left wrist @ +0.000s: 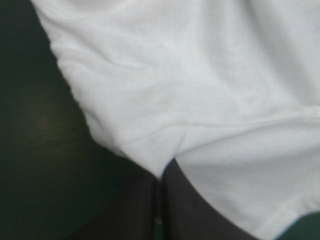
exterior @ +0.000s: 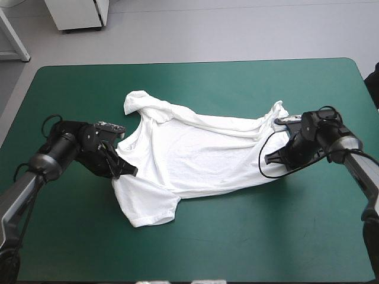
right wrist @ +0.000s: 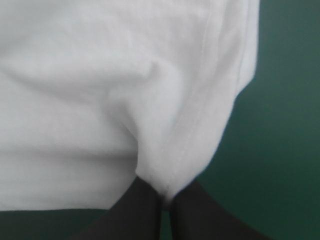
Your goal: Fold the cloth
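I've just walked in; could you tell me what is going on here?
A white T-shirt lies on the teal-green table, spread out but rumpled along its far side, not yet folded. The left gripper has its jaws shut on the T-shirt's left edge, the right gripper on its right edge.

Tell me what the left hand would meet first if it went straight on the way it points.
The T-shirt: the left hand is shut on its edge, and white cloth fills the way right ahead. What lies beyond the cloth is unclear.
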